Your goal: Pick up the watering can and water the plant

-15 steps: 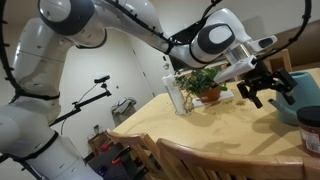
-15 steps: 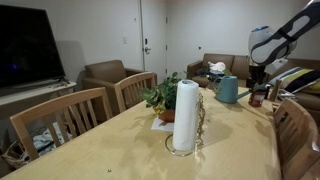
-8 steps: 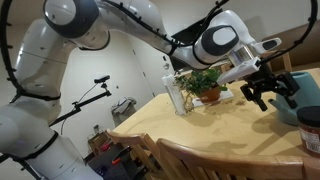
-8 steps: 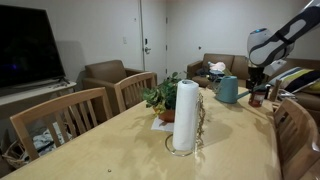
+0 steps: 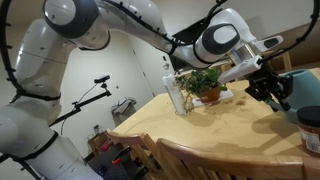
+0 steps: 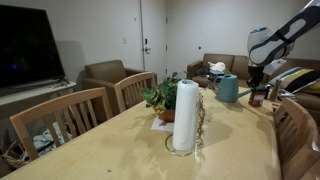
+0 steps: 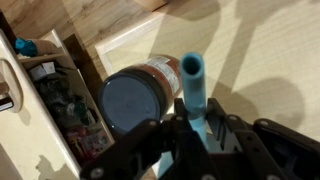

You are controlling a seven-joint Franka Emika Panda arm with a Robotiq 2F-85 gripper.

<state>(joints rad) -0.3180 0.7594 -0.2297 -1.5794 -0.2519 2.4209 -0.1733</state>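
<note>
At the far end of the worktop point(image 6: 120, 150), the can point(image 6: 228, 89) stands upright beyond the plant point(image 6: 163, 97), apart from its white tray point(image 5: 222, 98). In the wrist view the fingers point(image 7: 185, 135) are drawn close together on either side of a narrow teal part of the can. They appear to pinch it, though actual contact is not plain. That part ends in an open tube, evidently the spout point(image 7: 193, 68); the fingers are at the spout, not the handle. Judgement: a grip from above on a thin member suits lifting and then tipping toward the pot.

Obstructions noted: a dark jar point(image 7: 135, 100) with a dark lid sits just beside the can and directly under the wrist, so it is liable to be knocked when the can is lifted. A paper roll point(image 6: 184, 115) on a wire holder stands in front of the plant in an exterior view. Chairs point(image 6: 60, 115) line the worktop edge, well clear of the work.
</note>
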